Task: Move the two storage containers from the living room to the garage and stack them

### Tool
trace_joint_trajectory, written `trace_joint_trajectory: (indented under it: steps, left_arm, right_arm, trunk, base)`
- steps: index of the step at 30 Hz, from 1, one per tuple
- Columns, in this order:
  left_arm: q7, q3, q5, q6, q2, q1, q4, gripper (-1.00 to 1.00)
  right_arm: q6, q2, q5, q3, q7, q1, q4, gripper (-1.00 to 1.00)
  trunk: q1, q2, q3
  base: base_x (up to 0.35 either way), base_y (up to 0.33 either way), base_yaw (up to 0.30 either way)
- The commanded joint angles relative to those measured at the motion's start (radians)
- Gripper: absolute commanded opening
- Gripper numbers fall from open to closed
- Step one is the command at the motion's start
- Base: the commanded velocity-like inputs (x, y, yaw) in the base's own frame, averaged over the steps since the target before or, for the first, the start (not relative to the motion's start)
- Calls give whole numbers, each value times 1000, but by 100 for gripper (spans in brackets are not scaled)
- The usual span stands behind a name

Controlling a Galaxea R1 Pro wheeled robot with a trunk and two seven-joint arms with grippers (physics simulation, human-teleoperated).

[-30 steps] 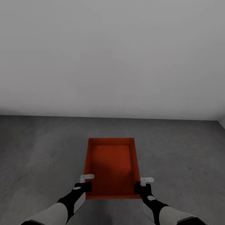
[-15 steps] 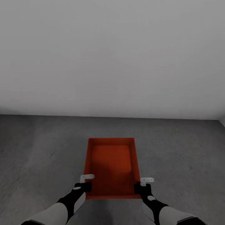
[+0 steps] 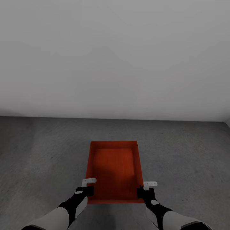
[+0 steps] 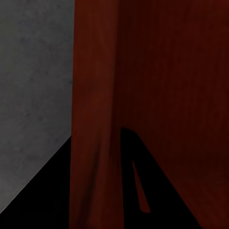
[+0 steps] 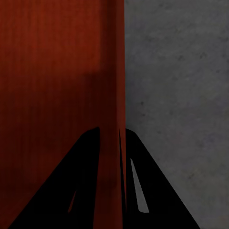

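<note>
Between both grippers: storage container, long axis pointing away toward wall; left gripper, right gripper clamped on side walls.

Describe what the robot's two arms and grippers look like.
Both arms have light grey-white forearm shells that narrow into black wrist sections. The left gripper and right gripper each have a black body with a small white bracket-like piece on top. In the wrist views the fingers are flat black tapered wedges with narrow slots.
</note>
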Motion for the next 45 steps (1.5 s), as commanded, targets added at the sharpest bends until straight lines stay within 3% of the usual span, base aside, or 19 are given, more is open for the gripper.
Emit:
trace_joint_trajectory:
  steps: [1,45]
  left_arm:
    - [13,19,-10,-17,15,-1,-5,-100]
    - [13,19,-10,-17,15,-1,-6,-100]
  right_arm:
    - [-6,-11,-33,-53,-2,0,3,-100]
    - [-6,-13,-33,-53,-2,0,3,-100]
  trunk:
    - [4,-8,-4]
    - [173,-316,-142]
  base:
    - [0,0,0]
    - [0,0,0]
